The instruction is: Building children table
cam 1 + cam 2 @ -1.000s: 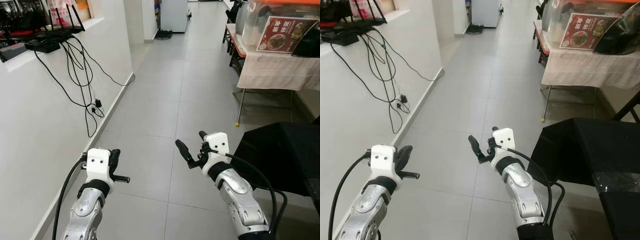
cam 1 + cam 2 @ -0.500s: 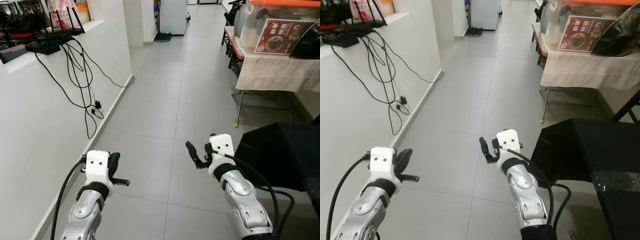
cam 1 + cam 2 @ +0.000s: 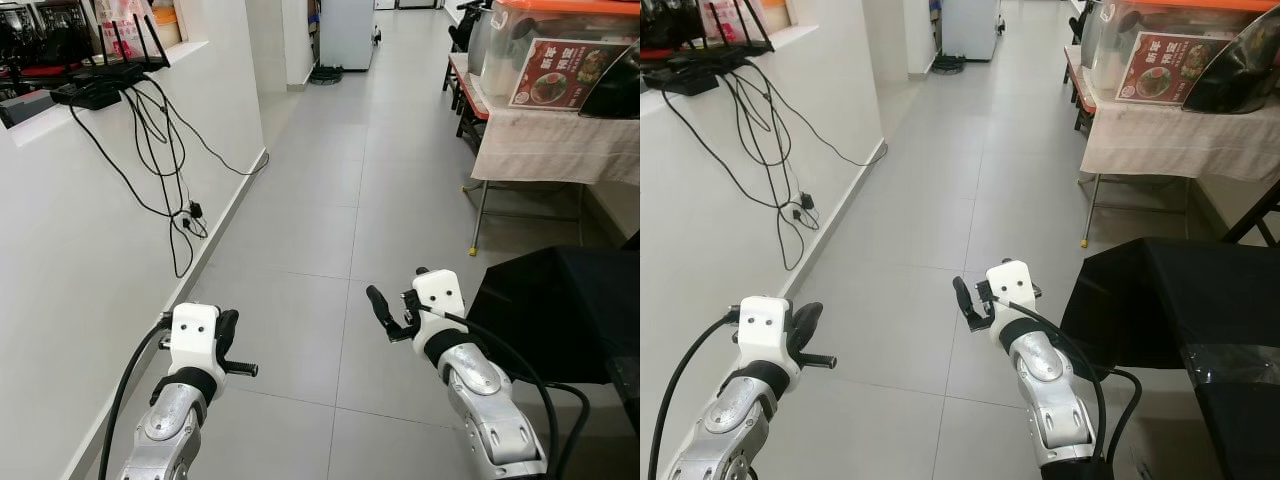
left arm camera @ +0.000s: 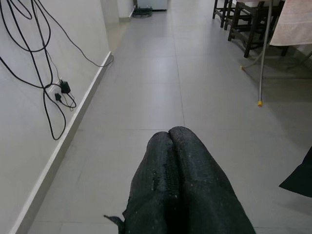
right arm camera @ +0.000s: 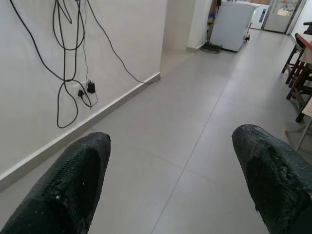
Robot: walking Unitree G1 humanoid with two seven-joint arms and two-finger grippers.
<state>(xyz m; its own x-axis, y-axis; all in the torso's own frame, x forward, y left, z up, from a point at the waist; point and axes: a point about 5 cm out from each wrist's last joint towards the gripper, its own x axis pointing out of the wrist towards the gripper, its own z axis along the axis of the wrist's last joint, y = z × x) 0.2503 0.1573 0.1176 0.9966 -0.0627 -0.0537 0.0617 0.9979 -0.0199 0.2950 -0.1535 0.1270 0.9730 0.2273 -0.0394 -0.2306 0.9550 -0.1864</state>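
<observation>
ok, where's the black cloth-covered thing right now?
The black cloth-covered thing is low on the robot's right in the head views, just beyond the right gripper, in front of the draped table.

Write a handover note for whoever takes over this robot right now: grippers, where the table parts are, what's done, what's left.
Left gripper: jaws shut, holding nothing, raised over the grey tiled floor beside the white wall.
Right gripper: jaws open, holding nothing, raised at mid-corridor.
No children's table parts can be made out. To the robot's right are a black cloth-covered surface and, further on, a folding table with a pale cloth. Black cables hang down the wall.
Done: nothing visible.
Left: find the parts, then the whole assembly.
</observation>
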